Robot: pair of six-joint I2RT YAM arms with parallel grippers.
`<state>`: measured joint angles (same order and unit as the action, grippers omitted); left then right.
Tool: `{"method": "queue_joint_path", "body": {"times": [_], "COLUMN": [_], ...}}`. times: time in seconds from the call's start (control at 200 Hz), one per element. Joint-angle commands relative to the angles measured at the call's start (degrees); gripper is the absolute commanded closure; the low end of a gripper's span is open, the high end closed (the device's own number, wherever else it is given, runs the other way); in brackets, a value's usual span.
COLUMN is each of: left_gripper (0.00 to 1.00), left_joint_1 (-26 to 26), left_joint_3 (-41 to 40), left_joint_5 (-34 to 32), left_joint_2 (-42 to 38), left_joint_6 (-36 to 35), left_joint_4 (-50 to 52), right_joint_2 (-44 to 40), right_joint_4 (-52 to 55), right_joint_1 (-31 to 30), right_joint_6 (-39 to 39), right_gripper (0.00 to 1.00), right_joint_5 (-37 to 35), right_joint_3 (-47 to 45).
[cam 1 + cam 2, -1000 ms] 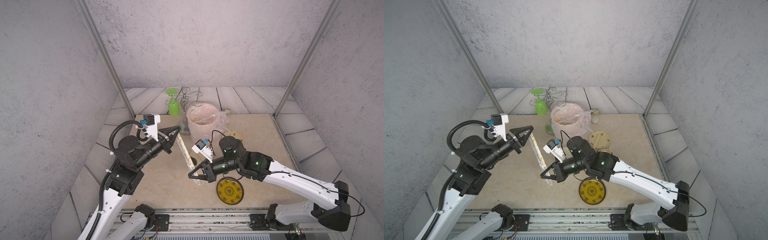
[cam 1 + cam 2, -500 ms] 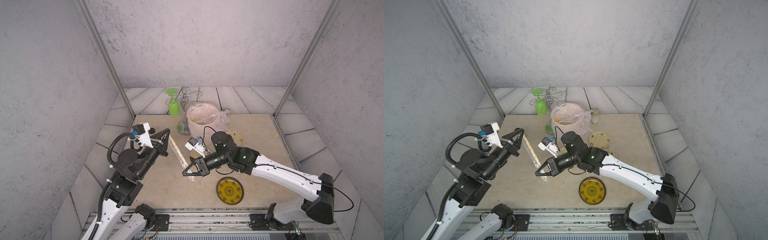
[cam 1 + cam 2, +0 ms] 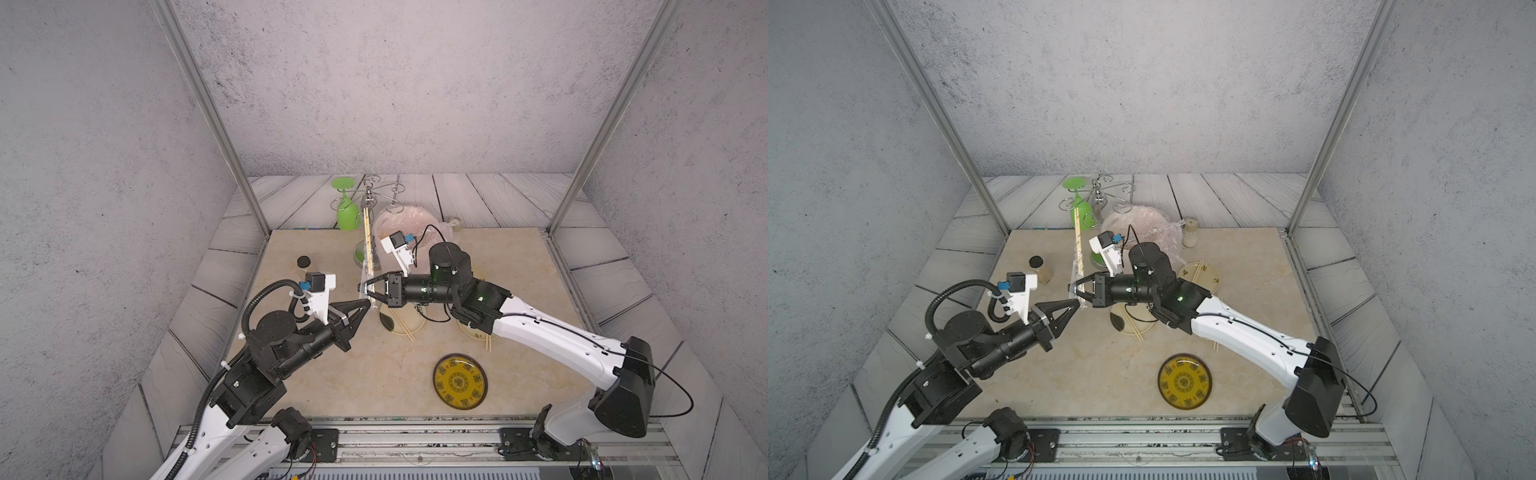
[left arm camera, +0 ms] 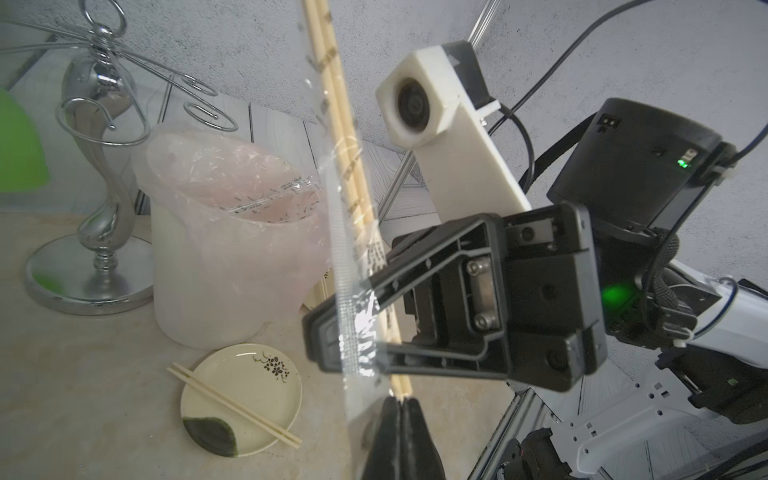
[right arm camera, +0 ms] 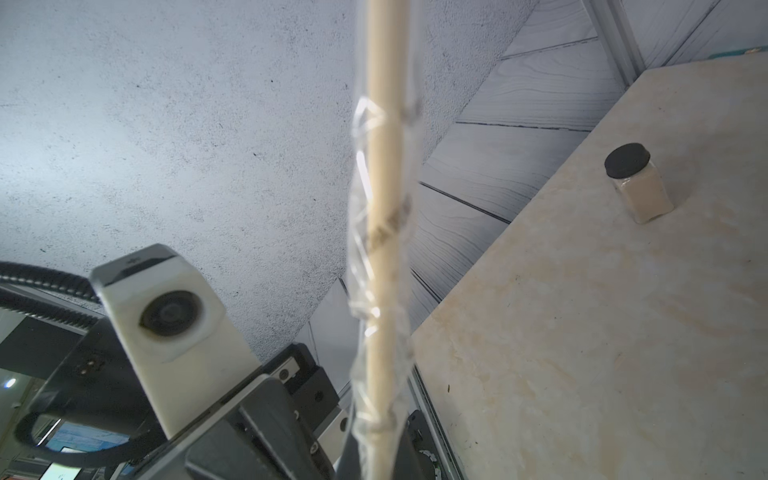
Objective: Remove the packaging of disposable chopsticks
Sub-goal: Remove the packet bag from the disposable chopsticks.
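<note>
While the chopsticks stand nearly upright above the counter, near the pink-bagged bin, my right fingers are clamped shut across the packaging near its lower end. My left fingers are closed too, with at most thin film between them, just below the sticks' bottom tips. The sleeve is crinkled around the sticks. Another pair lies on a small plate below.

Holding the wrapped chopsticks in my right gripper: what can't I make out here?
Left wrist view: whether the left gripper pinches the packaging; its own fingers hide the contact.
Both wrist views: the chopsticks' far end, cut off by the frame edge.
Top views: packaging print, too small.
</note>
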<state>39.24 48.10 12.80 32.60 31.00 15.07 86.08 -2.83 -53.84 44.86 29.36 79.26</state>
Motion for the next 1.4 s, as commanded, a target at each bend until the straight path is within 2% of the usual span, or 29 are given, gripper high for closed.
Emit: {"method": "queue_joint_path", "body": {"times": [0.0,0.13,0.225,0.275,0.355,0.395,0.455,0.631,0.736,0.846,0.921,1.026,1.106,1.176,1.251,1.396], "left_gripper": [1.0,1.0,1.0,0.71,0.37,0.28,0.25,0.25,0.26,0.28,0.33,0.46,0.59,0.66,0.66,0.53], "left_joint_1": [0.2,0.2,0.2,0.2,0.2,0.2,0.2,0.2,0.1,0.1,0.1,0.1,0.1,0.1,0.1,0.1], "left_joint_3": [4.0,4.5,5.3,5.4,6.3,7.2,9.6,21.1,24.9,24.6,22.8,20.0,19.4,19.1,18.4,18.1], "left_joint_5": [-2.5,-6.4,-6.6,-6.0,-6.1,-6.1,-6.3,-4.9,3.3,12.0,16.4,19.0,21.3,22.1,22.8,17.6], "left_joint_2": [-2.2,-4.8,-5.7,-6.3,-7.3,-7.5,-6.7,3.7,9.9,14.6,16.5,17.5,18.6,19.1,19.2,16.4], "left_joint_6": [-2.0,-3.4,-3.8,-4.0,-4.3,-4.8,-6.0,-8.2,-7.1,-3.0,-0.2,2.8,3.4,4.2,4.6,1.3], "left_joint_4": [2.3,2.0,1.9,1.3,0.9,1.2,2.5,9.2,7.0,-0.2,-5.9,-11.5,-13.5,-14.4,-15.6,-11.6], "right_joint_2": [-5.1,-11.5,-14.4,-15.1,-16.2,-16.9,-17.9,-23.6,-25.8,-26.9,-26.9,-26.7,-26.8,-26.7,-26.8,-28.2], "right_joint_4": [1.2,3.3,5.8,7.5,10.0,10.5,11.6,10.2,8.8,7.5,7.0,7.2,6.9,6.7,6.5,6.0], "right_joint_1": [-0.2,-0.2,-0.1,-0.2,-0.1,-0.1,0.0,-0.1,0.0,-0.1,-0.1,-0.1,0.0,-0.1,0.0,-0.1], "right_joint_6": [-5.4,-9.7,-13.9,-16.5,-20.5,-22.1,-24.6,-29.5,-31.2,-31.9,-32.1,-32.6,-32.8,-32.7,-32.7,-32.9], "right_gripper": [1.0,1.0,1.0,1.0,1.0,1.0,1.0,1.0,1.0,1.0,1.0,1.0,1.0,1.0,1.0,1.0], "right_joint_5": [-3.9,-6.2,-5.4,-4.2,-2.7,-2.0,-0.5,2.1,4.5,7.6,9.4,11.3,11.5,11.5,11.4,9.1], "right_joint_3": [-2.7,-8.2,-9.1,-8.9,-8.9,-9.4,-10.1,-15.6,-18.5,-20.1,-20.5,-20.5,-21.1,-21.6,-21.9,-23.1]}}
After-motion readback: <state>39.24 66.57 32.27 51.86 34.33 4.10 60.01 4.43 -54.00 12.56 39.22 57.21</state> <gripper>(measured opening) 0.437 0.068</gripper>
